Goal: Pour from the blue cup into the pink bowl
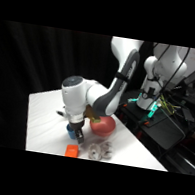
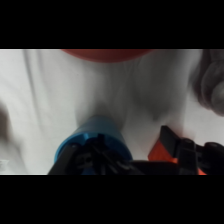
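White table against a black backdrop. 1 gripper is down over 1 blue cup; whether its jaws clamp the cup I cannot tell. 1 pink bowl stands just beside, toward the arm's base, so pouring likely means tipping that way. 1 orange block lies nearby.

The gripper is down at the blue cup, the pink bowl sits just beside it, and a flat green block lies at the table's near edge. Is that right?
One detail is off: the flat block is orange, not green, as the side view shows. The rest stands: the gripper is down at the blue cup, and the pink bowl sits just beside it.
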